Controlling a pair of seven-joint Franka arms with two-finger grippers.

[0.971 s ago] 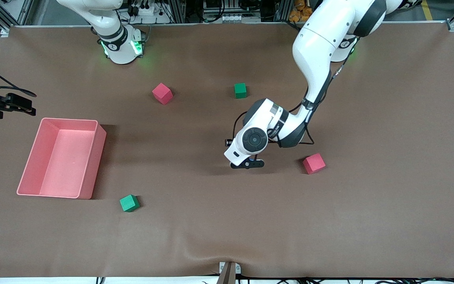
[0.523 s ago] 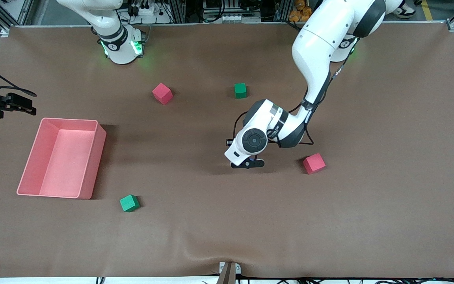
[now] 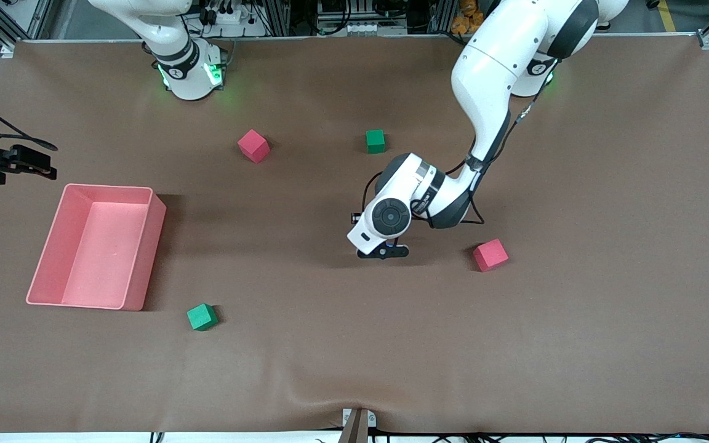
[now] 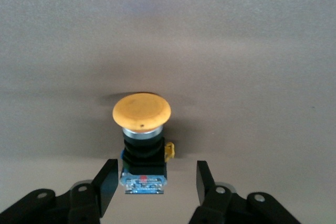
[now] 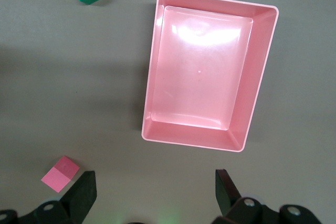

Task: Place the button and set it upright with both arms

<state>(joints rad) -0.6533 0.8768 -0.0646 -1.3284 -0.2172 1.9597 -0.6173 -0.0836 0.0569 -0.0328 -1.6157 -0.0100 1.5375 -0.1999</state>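
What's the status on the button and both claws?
Left claw open, low around the button, fingers apart from it. Button on its side on the table, orange cap to one side. Right claw open, waiting high over the pink bin. Nothing in the way.

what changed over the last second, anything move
The left arm's wrist shifted slightly, carrying the left gripper with it; it stays low and open around the button. The right gripper, the cubes and the pink bin stayed put.

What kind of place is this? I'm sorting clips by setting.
Probably a robotics lab: two white arms bolted at a brown-covered table, aluminium framing and cabling along its edge, and practice props such as a pink bin and foam-like cubes.
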